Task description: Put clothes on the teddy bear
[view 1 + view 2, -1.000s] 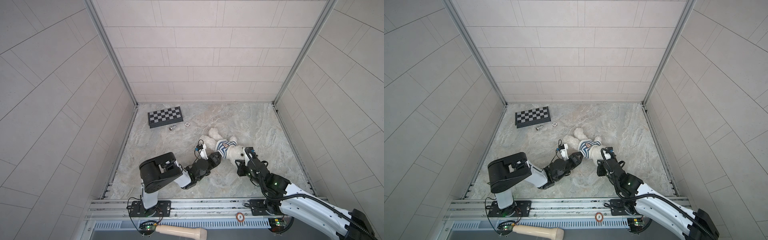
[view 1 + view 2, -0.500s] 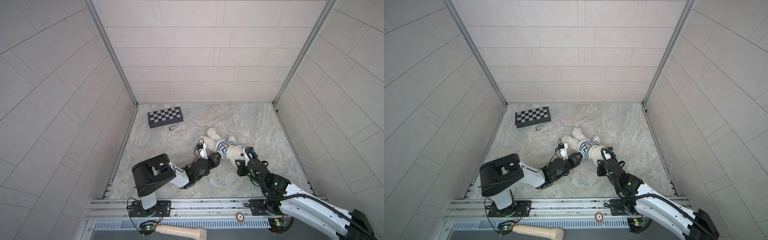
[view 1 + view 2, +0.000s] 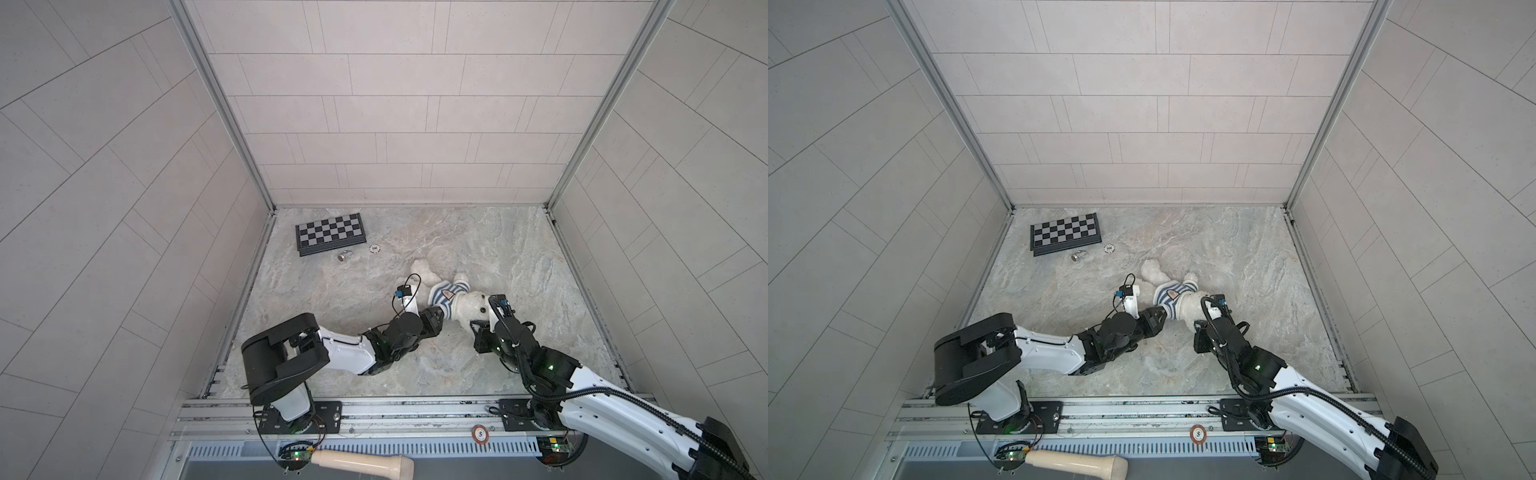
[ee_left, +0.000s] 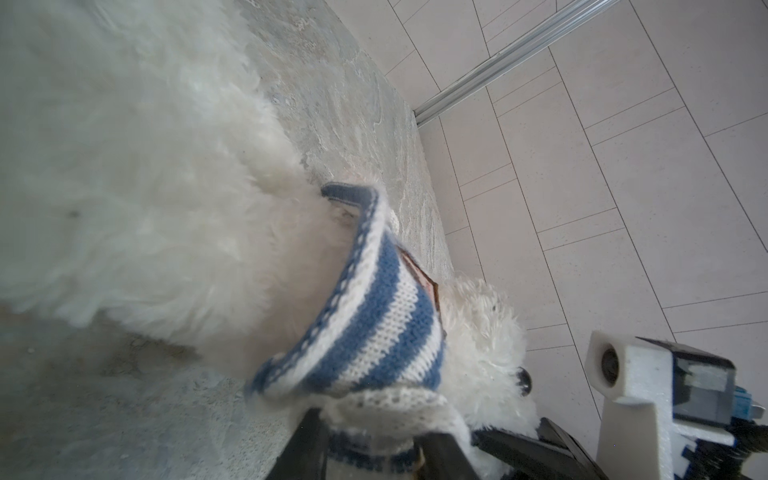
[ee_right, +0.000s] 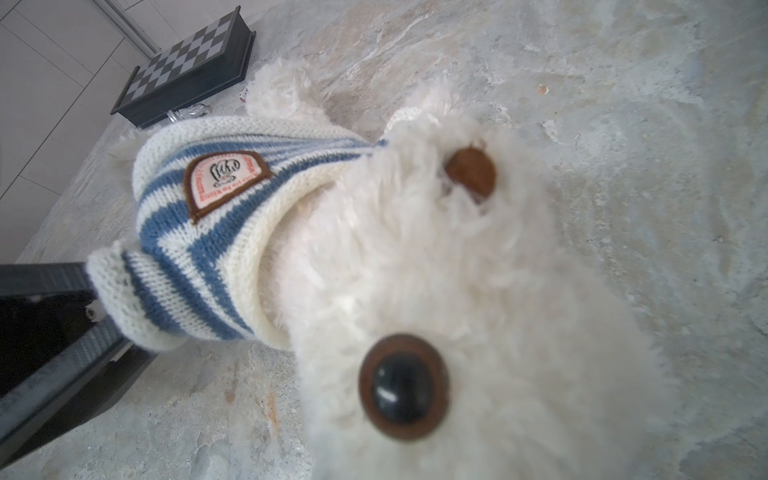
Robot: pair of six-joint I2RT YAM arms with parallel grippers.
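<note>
While the teddy bear (image 3: 473, 305) lies on the bench (image 3: 519, 257) near its middle, the right jaws, clenched by its head, probably anchor it so the left jaws, pinching the striped sweater (image 3: 446, 293) by a sleeve, can pull.

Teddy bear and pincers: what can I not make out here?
- Teddy bear arm: the striped shirt's sleeve hides whether it is inside, in every view.
- Left pincer tips: left wrist view, the sleeve covers them; grip unclear.
- Right pincer tips: both top views, bear's fur and own wrist hide them.
- Metal thing beside the chessboard: too small, top views.
</note>
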